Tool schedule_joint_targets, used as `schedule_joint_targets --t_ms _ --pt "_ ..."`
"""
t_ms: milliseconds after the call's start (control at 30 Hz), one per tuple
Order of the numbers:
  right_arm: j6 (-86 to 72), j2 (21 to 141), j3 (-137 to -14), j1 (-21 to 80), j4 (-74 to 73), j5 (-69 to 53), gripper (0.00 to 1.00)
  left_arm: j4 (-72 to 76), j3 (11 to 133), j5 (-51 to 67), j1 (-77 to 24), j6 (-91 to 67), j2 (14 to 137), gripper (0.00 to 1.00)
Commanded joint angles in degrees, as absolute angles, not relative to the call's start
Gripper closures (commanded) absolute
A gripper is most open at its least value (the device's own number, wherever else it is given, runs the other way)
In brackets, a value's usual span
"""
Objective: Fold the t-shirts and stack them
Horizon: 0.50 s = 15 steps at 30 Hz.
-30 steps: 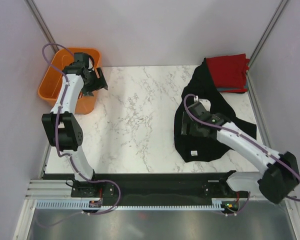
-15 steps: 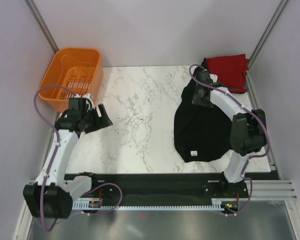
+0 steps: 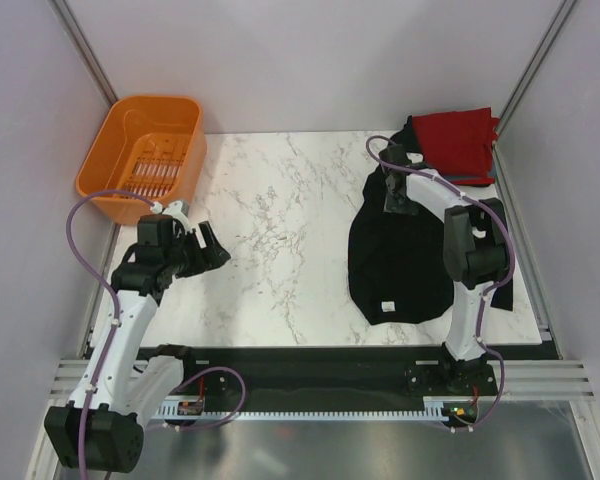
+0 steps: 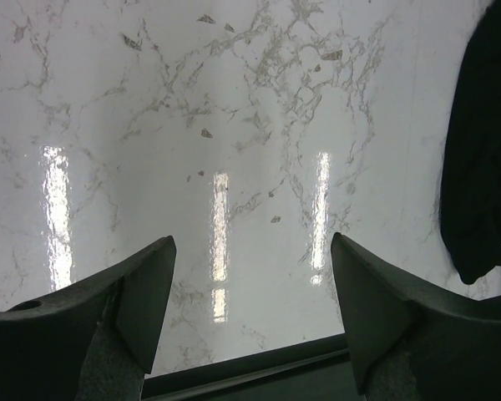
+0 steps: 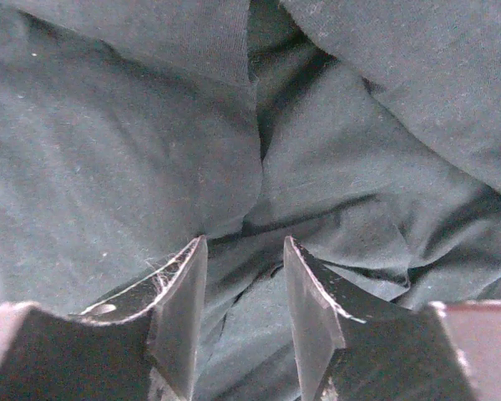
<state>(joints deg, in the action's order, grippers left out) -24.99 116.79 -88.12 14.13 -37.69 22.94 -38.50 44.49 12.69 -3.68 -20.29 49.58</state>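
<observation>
I am hovering my left gripper (image 4: 250,251), spread wide, over the marble table (image 3: 280,230) left of the black t-shirt (image 3: 395,260), my narrowly parted right gripper (image 5: 244,251) touching it.

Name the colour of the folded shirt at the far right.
The folded shirt is red, clearest from top external.
</observation>
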Motion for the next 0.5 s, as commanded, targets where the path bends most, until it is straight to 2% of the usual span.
schedule_joint_targets --t_ms 0,467 --pt "-24.5 116.4 -88.8 14.1 -36.9 25.0 0.52 -35.8 44.9 14.2 -3.7 -21.4 49.0 0.18" --pt "-25.1 111.2 -81.2 14.2 -34.6 25.6 0.55 -35.8 44.7 14.3 -3.8 -21.4 49.0 0.18"
